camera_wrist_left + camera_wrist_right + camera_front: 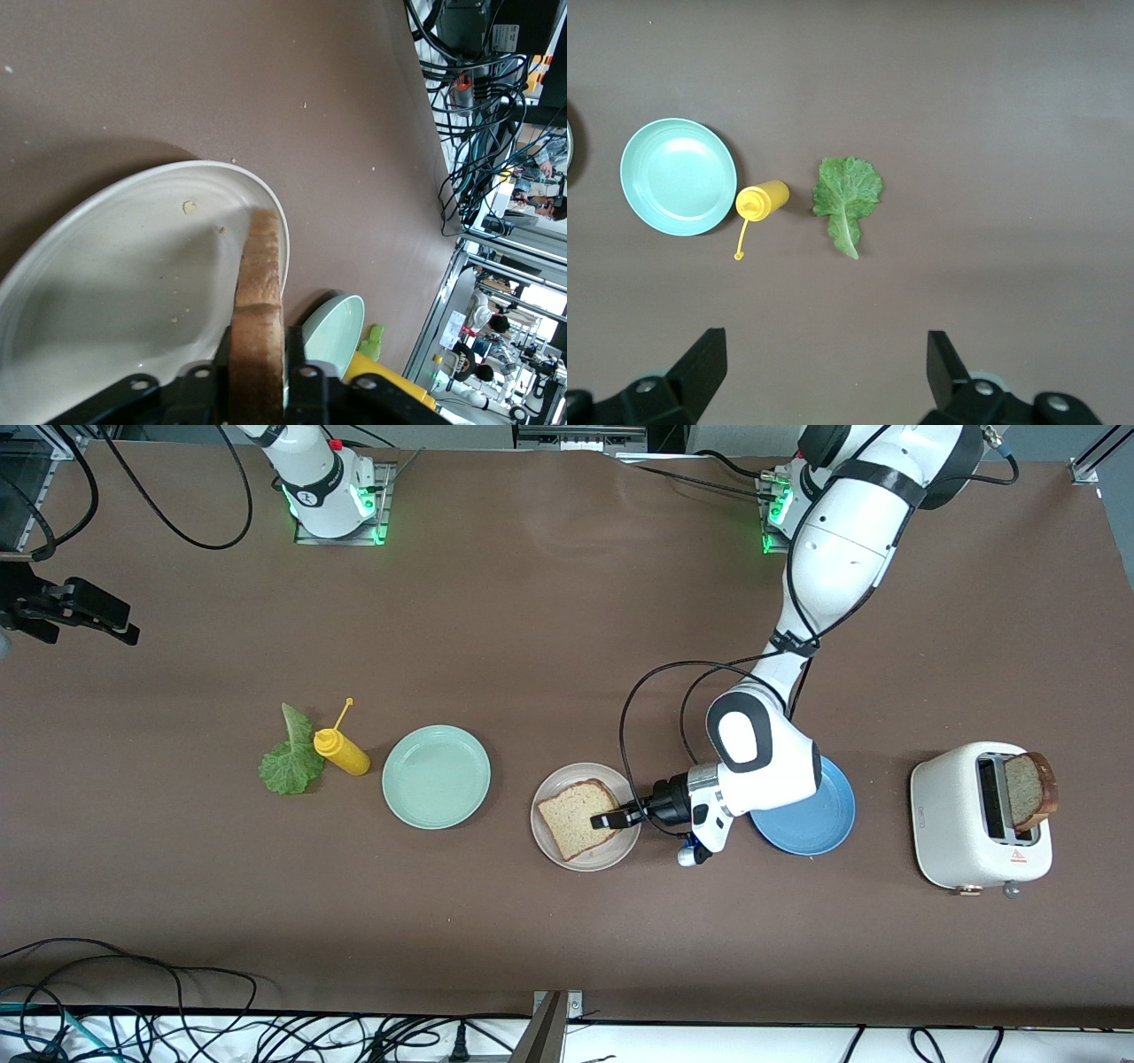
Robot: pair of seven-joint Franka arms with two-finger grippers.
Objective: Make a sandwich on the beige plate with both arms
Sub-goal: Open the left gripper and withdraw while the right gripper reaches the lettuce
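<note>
**First slice over plate, left end effector clamped on its edge**

Beige plate (586, 816) sits lowest in the front view, between the mint-green plate (436, 776) and the blue plate (804, 808). One bread slice (578, 817) is held tilted over it. Your left end effector (612, 817) is clenched on the slice's edge, the one toward the left arm's end of the surface; the left wrist view shows the crust (259, 328) pinched between both fingers.

Handling, as I judge it: bread is light, soft and crumbly, and crumbs already dot the plate. Grip by the crust, lightly, or it dents. The lettuce leaf (290, 759) looks thin, floppy and easy to tear. Take it near the stem rib.

Your right end effector (71, 613) hangs over the surface's edge at the right arm's end, fingers spread and holding nothing, with its wrist camera looking straight down on the leaf.

Around:
- The mustard bottle (341, 750) lies just beside the leaf, between it and the mint-green plate. Its nozzle sticks out, so it crowds a grab from that side.
- The second slice (1030, 789) stands tilted in the toaster (978, 816) at the left arm's end. The blue plate lies between it and the beige plate, under the left arm.
</note>
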